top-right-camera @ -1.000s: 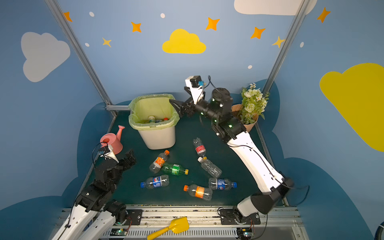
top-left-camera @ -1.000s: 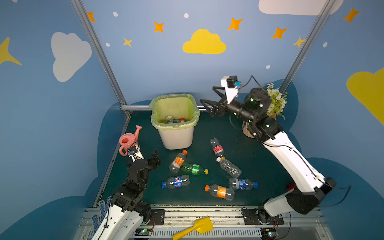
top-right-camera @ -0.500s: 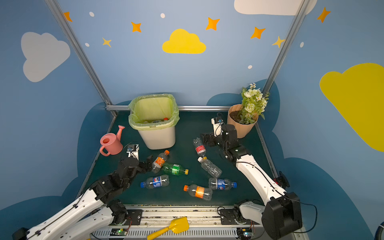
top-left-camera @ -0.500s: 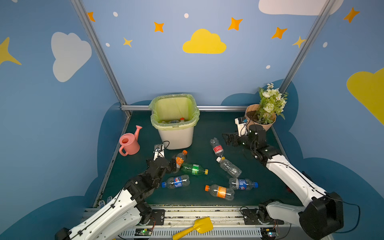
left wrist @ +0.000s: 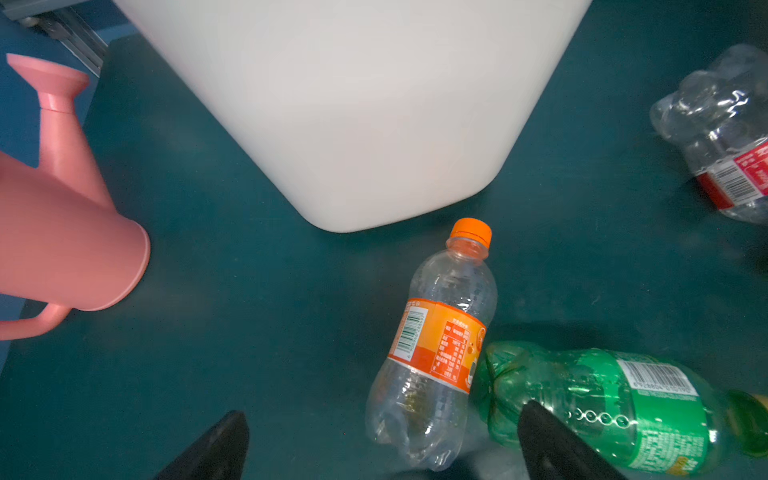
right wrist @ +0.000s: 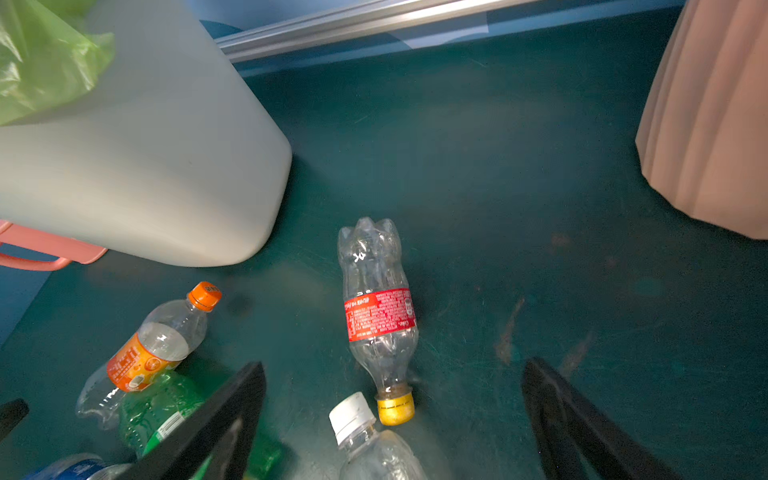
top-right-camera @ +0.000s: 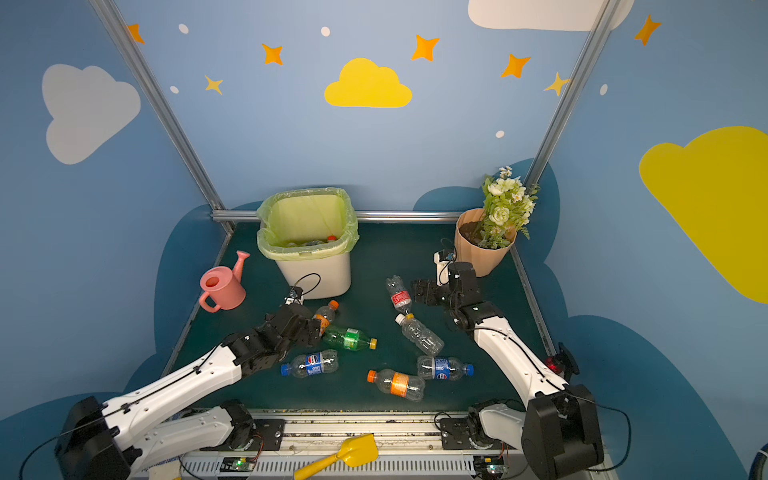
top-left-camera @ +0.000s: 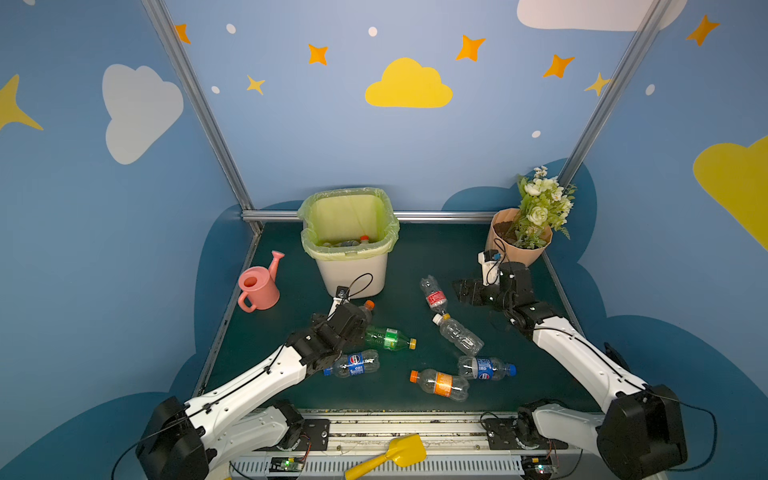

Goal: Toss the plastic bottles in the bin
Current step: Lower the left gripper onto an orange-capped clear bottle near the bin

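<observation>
Left end effector [left wrist: 384, 411], spread and empty, is hovering at the base of the orange-labelled bottle [left wrist: 436, 345], which is lying on the tabletop [left wrist: 249, 353], long axis running straight ahead, cap pointing toward the bin [left wrist: 353, 104].

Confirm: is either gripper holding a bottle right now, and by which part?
Nothing held. Left gripper stands open over the base of the orange-label bottle; right gripper stands open by the neck of the red-label bottle. Both bottles lie on the mat.
</observation>
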Action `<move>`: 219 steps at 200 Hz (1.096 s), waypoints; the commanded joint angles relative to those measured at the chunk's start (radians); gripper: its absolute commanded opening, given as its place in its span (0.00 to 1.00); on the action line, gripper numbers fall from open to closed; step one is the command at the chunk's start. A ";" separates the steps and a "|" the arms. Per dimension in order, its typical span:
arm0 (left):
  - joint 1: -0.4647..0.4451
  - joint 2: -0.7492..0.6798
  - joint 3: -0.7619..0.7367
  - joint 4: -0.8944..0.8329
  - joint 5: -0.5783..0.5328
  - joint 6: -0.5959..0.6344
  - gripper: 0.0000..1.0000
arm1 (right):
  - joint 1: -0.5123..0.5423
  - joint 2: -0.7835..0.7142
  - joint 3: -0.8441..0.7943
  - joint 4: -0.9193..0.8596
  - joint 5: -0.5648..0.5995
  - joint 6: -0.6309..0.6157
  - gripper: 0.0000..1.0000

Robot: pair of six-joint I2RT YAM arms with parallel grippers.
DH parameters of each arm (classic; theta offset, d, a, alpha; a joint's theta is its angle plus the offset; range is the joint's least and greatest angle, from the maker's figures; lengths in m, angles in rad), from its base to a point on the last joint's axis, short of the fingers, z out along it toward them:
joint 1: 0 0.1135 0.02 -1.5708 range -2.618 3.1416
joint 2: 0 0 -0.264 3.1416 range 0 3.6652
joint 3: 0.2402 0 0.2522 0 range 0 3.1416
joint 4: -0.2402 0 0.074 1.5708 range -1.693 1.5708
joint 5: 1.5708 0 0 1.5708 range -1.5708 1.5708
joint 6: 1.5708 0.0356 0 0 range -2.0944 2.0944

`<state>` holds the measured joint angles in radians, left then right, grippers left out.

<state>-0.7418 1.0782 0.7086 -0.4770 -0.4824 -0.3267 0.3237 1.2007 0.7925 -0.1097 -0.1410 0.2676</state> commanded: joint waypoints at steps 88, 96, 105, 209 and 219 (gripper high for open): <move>0.032 0.336 0.184 -0.097 0.028 0.014 0.93 | -0.020 0.005 -0.019 -0.002 -0.012 0.027 0.96; 0.039 0.351 0.189 -0.097 0.029 0.017 0.91 | -0.024 0.003 -0.020 -0.002 -0.013 0.027 0.96; 0.045 0.366 0.195 -0.097 0.035 0.017 0.89 | -0.024 0.002 -0.021 -0.003 -0.012 0.027 0.96; 0.073 0.544 0.303 -0.170 0.144 0.071 0.79 | -0.036 -0.006 -0.028 0.001 -0.018 0.032 0.96; 0.075 0.560 0.312 -0.173 0.153 0.074 0.79 | -0.038 -0.008 -0.028 0.000 -0.017 0.030 0.96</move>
<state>-0.6739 1.6054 0.9920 -0.6060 -0.3672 -0.2718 0.2939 1.2057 0.7776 -0.1101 -0.1505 0.2920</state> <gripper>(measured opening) 0.792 0.957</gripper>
